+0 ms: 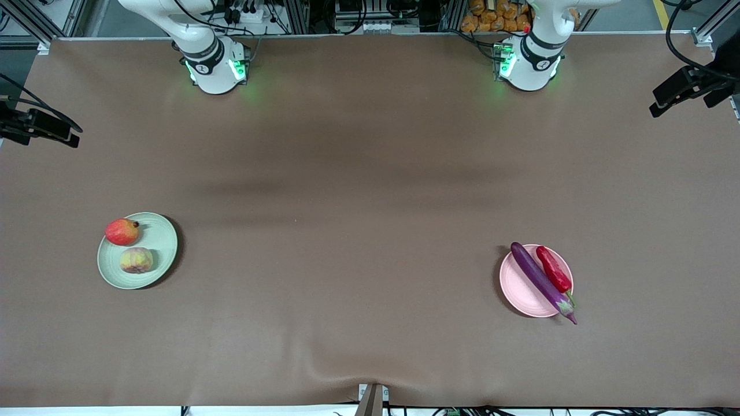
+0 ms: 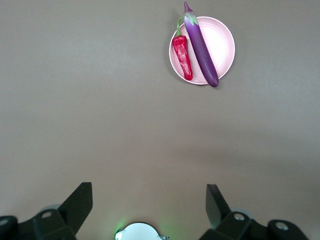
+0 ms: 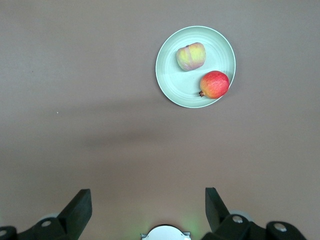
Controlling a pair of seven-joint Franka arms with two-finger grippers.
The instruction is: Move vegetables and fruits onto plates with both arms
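The purple eggplant and the red pepper lie side by side on the pale pink plate toward the left arm's end; they also show in the left wrist view: eggplant, pepper, plate. The round red fruit and the lumpy yellow-pink fruit sit on the pale green plate toward the right arm's end, also seen in the right wrist view. My left gripper and right gripper are open, empty, high over their bases.
The brown table cover spreads between the plates. Both arm bases stand at the table edge farthest from the front camera. Black grippers, stick in at both ends.
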